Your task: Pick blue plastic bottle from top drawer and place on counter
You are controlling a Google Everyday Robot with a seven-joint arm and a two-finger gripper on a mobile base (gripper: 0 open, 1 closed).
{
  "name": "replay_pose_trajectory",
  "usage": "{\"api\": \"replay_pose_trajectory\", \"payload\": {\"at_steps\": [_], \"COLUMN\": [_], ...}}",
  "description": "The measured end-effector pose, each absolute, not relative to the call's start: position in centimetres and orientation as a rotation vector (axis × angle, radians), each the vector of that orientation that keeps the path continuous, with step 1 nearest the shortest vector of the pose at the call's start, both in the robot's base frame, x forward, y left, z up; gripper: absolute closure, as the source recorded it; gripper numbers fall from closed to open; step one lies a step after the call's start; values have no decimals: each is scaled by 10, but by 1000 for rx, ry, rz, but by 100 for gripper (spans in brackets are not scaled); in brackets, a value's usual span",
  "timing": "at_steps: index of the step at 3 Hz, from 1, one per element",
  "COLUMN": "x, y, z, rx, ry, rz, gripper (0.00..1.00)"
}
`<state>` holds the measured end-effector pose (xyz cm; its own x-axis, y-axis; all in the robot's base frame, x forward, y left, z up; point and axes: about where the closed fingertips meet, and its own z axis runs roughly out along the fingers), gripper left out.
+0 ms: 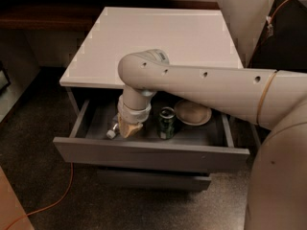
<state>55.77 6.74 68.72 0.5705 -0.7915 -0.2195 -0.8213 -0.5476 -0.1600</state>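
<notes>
The top drawer (148,153) is pulled open under the white counter (153,37). Inside it on the left lies the blue plastic bottle (113,130), slim and clear, with its white cap pointing toward the drawer front. My arm reaches down from the right into the drawer. The gripper (128,128) sits low on the bottle's right side and covers most of its body, so only the cap end shows. Nothing rests on the counter.
A green soda can (166,123) stands upright in the drawer just right of the gripper. A tan bowl (193,112) lies further right. A lower drawer (153,180) juts out slightly. An orange cable (53,202) trails on the dark floor. A brown shelf (43,14) runs behind on the left.
</notes>
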Motion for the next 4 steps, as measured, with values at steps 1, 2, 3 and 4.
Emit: {"api": "replay_pose_trajectory", "payload": {"at_steps": [1, 2, 3, 4], "x": [539, 535, 514, 514], "y": [81, 83, 89, 89], "z": [676, 677, 675, 675], "rx": [-2541, -2536, -2502, -2502], "ry": [1380, 1390, 1451, 1451], "rz": [192, 193, 189, 189], "gripper": [100, 100, 100, 100]}}
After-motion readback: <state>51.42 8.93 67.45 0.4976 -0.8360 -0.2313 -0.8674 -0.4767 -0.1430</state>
